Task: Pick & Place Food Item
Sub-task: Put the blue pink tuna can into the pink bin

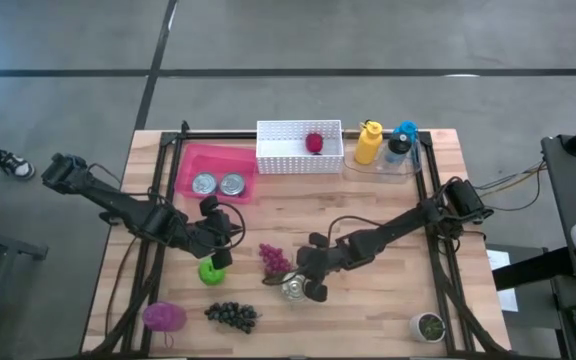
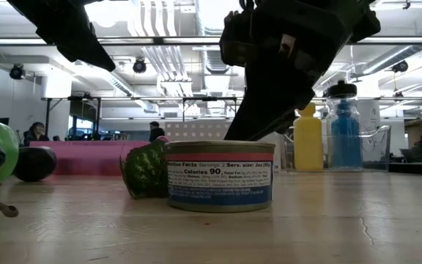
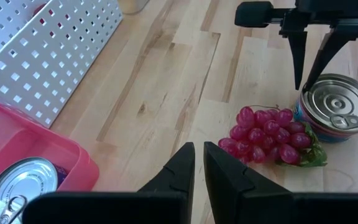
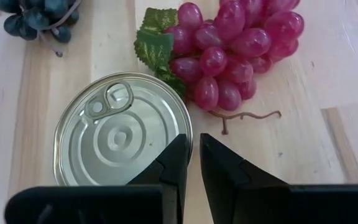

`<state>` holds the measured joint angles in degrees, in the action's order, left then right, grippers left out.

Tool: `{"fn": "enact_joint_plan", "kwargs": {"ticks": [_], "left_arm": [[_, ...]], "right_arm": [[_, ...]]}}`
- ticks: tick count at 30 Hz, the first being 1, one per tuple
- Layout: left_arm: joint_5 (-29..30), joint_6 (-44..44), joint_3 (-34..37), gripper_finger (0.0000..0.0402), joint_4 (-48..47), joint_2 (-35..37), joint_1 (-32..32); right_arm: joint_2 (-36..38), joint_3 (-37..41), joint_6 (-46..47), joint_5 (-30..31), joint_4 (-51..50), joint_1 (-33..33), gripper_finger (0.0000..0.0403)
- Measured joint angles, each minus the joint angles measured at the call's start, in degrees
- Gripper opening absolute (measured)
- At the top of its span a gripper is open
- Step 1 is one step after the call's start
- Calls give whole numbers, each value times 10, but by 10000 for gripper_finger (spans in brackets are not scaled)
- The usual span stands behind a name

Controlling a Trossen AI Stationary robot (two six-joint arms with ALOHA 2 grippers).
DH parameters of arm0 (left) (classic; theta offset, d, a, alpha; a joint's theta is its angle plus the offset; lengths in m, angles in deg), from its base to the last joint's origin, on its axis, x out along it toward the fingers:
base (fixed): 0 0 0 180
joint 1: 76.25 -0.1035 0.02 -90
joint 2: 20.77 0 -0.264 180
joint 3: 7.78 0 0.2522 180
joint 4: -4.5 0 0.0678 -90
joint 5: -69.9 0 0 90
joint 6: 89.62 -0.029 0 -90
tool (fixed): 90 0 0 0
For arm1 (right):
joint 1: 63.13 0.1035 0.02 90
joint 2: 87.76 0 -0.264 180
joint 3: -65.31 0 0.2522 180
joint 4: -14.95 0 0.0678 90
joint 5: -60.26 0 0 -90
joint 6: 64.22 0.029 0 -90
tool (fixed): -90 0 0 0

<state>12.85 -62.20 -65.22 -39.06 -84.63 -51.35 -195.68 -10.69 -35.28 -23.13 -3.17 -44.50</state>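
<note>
Silver-lidded can (image 4: pixel 122 130), pull-tab top, blue-pink label, upright beside red grapes (image 4: pixel 235 46); right gripper (image 4: pixel 191 158) above, fingers nearly closed, empty.

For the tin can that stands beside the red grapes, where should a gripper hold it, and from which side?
Grip the can from straight above, fingers across its round side wall. It stands upright with the flat lid on top. Keep one finger away from the red grapes, which lie close against one side. The right gripper hangs nearest.

Grey floor (image 1: pixel 368 40); ceiling strip lights (image 2: pixel 160 40); possibly office behind.
</note>
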Motion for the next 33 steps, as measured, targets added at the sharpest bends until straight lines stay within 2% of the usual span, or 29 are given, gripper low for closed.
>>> {"fn": "enact_joint_plan", "kwargs": {"ticks": [33], "left_arm": [[0,2,0,39,0,0,0]], "right_arm": [[0,0,66,11,-13,-7,38]]}}
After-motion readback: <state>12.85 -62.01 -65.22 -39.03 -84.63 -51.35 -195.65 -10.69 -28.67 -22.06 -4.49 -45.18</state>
